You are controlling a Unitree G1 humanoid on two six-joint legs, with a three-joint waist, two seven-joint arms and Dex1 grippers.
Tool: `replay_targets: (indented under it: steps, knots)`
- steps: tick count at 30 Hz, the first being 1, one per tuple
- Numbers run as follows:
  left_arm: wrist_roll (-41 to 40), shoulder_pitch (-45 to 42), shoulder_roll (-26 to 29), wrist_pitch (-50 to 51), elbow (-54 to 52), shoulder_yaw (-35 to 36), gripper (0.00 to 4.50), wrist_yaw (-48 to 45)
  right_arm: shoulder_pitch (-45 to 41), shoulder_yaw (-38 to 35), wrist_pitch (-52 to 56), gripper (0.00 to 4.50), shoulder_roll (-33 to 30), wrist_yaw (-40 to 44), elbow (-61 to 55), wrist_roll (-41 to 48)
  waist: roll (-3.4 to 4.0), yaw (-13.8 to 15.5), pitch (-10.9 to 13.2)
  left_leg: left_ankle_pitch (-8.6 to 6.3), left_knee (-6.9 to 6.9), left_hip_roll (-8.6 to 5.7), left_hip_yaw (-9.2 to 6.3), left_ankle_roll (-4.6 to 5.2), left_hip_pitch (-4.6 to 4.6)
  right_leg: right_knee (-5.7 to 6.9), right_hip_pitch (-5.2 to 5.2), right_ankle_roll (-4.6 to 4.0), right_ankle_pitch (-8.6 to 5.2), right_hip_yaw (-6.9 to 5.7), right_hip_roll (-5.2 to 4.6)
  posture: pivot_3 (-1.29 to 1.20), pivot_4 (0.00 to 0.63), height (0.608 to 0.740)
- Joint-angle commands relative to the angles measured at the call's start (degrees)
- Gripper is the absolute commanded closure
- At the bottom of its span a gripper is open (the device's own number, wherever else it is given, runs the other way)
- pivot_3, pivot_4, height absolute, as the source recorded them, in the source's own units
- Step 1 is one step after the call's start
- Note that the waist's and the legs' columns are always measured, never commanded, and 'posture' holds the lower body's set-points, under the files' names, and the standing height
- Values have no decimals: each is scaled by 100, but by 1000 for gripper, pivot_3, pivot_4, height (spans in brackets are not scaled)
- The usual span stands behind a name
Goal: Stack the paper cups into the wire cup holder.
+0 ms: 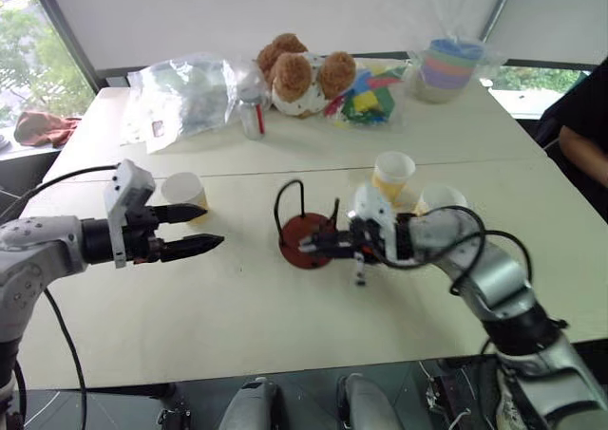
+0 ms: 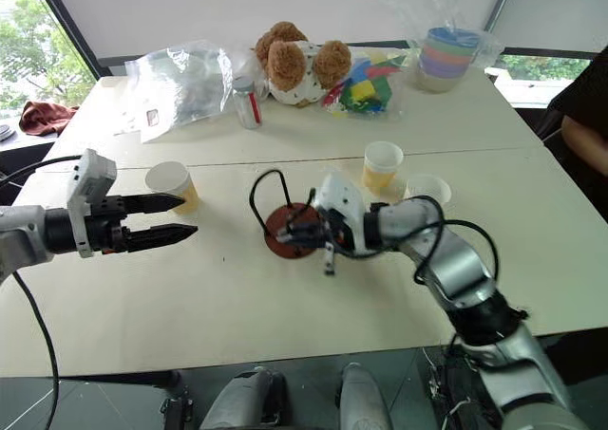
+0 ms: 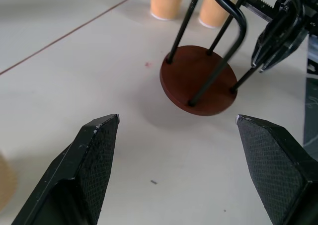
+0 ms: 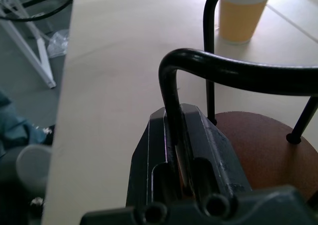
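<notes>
The wire cup holder [image 1: 302, 247], a reddish-brown disc with black wire loops, stands at the middle of the table. My right gripper [image 1: 323, 244] reaches in from the right and is shut on one upright wire loop [image 4: 171, 103], with the disc base [image 4: 263, 145] just beyond it. One paper cup [image 1: 185, 195] stands to the left, behind my left gripper [image 1: 213, 226], which is open and empty and points toward the holder [image 3: 198, 81]. Two more paper cups [image 1: 393, 176] [image 1: 442, 199] stand behind my right arm.
Along the table's far side lie a clear plastic bag [image 1: 190, 93], a small bottle [image 1: 252, 117], a teddy bear [image 1: 304, 69], coloured pieces [image 1: 370, 93] and a wrapped pastel cup stack [image 1: 451, 69]. A person's arm [image 1: 584, 150] shows at the right edge.
</notes>
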Motion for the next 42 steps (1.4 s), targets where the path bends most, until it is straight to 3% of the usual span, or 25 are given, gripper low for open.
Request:
replay_targets:
  steps: [1,8,20,23,28,30,39,42]
  knots:
    - [-112,-238,-99,26,-58,-166,602,-41,141,-253,-279,4390,-224,432,-216,267,0,12,0,1,2,1,0,-2,4,6,2,0,0,0,1,0,150,740]
    - [58,-390,-10,-28,77,-536,602,-279,23,-271,-257,4390,-80,583,262,416,-4,34,2,3,15,2,-1,-2,4,16,6,0,0,-1,2,0,150,740]
    - [180,-555,-78,-97,170,-619,602,-269,-189,77,-1439,4390,202,930,1431,-341,-5,41,3,3,17,0,-1,-2,1,10,7,0,0,-3,8,0,150,740]
    - [402,-473,-70,-298,189,-704,602,-283,-151,41,-1373,3401,230,968,1468,-280,-5,42,3,3,18,0,-1,-2,1,10,7,0,0,-3,8,0,150,740]
    - [464,-505,-173,-327,244,-745,602,-307,-42,-64,-1365,751,148,821,1367,-367,-5,47,3,3,18,0,-2,-2,1,10,7,0,0,-3,7,0,150,740]
    - [499,-575,-226,-343,300,-779,602,-299,85,-140,-1201,28,84,720,1231,-307,-5,55,3,3,18,0,-2,-2,1,10,7,0,0,-3,3,0,150,740]
    - [618,-687,-291,-440,500,-901,602,-370,1268,-916,-54,28,-508,-29,-30,67,-6,65,3,2,18,0,-2,-2,0,10,7,0,0,-1,-2,0,150,740]
    - [650,-732,-305,-472,553,-938,602,-447,1876,-1594,703,28,-935,-354,-671,350,-6,88,3,2,18,1,-4,-2,-1,9,7,-1,0,3,-3,0,150,740]
